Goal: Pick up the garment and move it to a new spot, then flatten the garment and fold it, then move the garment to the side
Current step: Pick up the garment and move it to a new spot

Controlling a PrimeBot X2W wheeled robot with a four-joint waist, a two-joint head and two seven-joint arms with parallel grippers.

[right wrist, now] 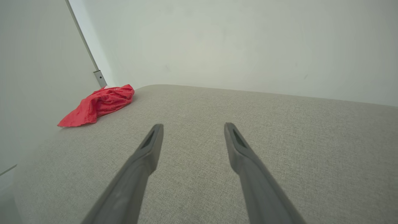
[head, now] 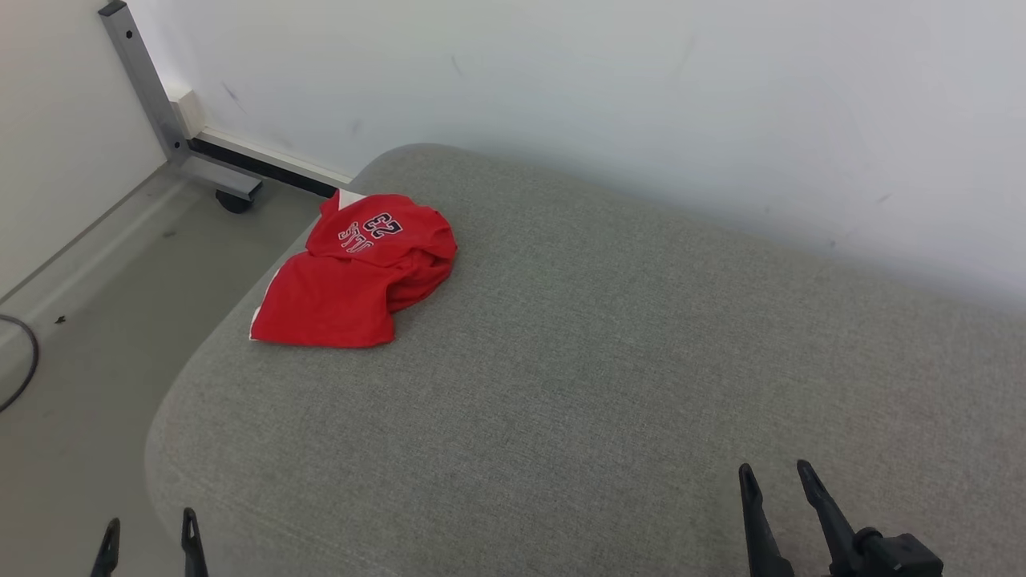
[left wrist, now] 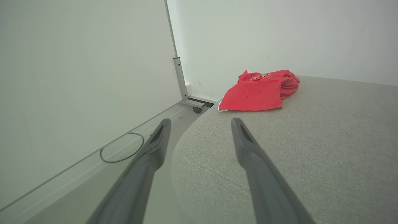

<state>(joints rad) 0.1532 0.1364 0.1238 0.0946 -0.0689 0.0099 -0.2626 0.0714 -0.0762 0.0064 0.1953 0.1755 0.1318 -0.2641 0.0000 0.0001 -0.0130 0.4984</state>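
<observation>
Left gripper (head: 151,517) and right gripper (head: 774,467) gape empty by the cushion (head: 601,361); red garment (head: 353,276) lies near wheeled frame (head: 210,173).

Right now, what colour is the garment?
The garment is red with dark lettering and white trim, clearest in the head view.

The right gripper (right wrist: 193,125) holds its fingers (right wrist: 143,161) spread over the grey cushion (right wrist: 264,124); a red garment (right wrist: 99,104) lies bunched, well apart.
</observation>
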